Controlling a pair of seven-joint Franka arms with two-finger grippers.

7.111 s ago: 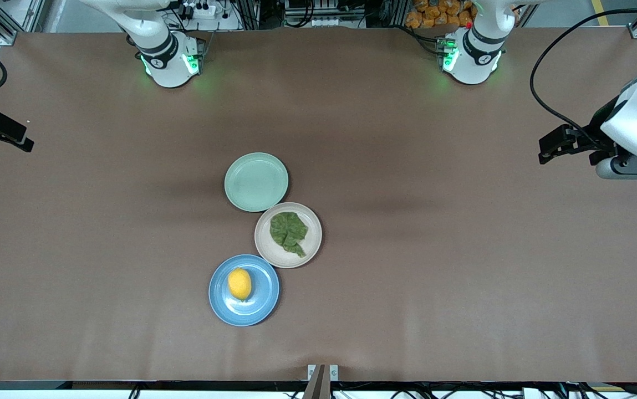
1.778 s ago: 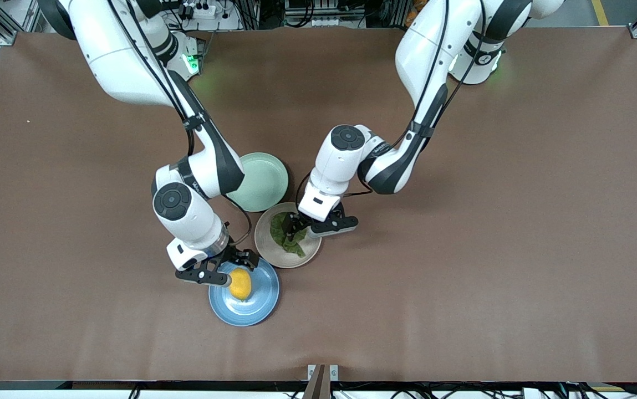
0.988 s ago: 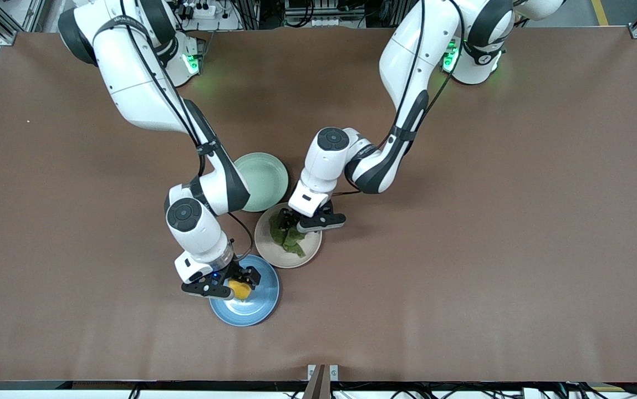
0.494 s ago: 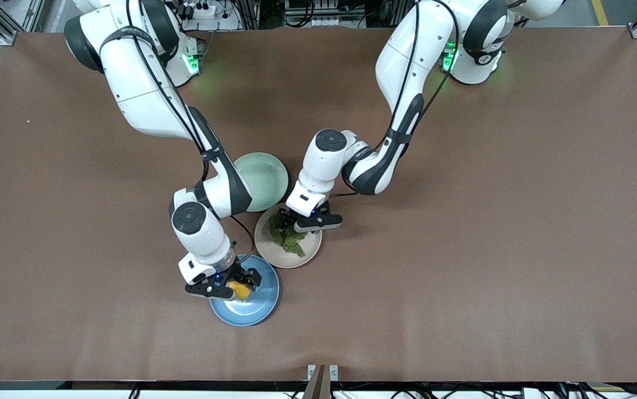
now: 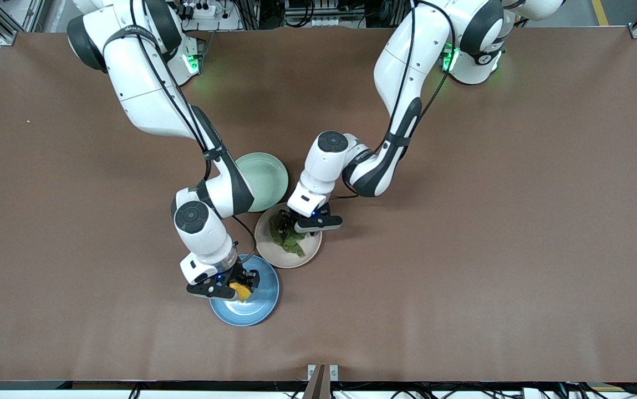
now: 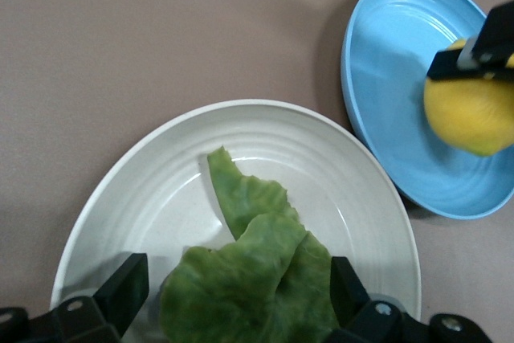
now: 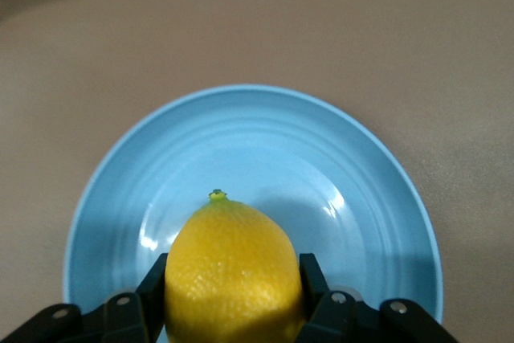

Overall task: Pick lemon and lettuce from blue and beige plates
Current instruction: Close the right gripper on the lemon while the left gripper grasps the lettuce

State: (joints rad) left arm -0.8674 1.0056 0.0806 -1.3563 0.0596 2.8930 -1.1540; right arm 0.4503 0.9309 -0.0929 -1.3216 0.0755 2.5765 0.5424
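The yellow lemon (image 5: 240,291) (image 7: 231,267) sits on the blue plate (image 5: 265,307) (image 7: 265,138), and my right gripper (image 5: 238,285) (image 7: 233,299) is shut on it, a finger pressed against each side. The dark green lettuce (image 5: 291,240) (image 6: 249,279) lies on the beige plate (image 5: 311,250) (image 6: 152,190), which is farther from the front camera than the blue plate and touches it. My left gripper (image 5: 297,225) (image 6: 239,299) stands open low over the lettuce, one finger on either side of the leaf. The left wrist view also shows the blue plate (image 6: 385,78) and the held lemon (image 6: 470,118).
A pale mint-green plate (image 5: 267,173) lies beside the beige plate, toward the robots' bases, partly under the right arm. Bare brown table surrounds the three plates on all sides.
My right gripper has closed its fingers onto the lemon on the blue plate. The left gripper has stayed open, moving a long way across and down to the lettuce.
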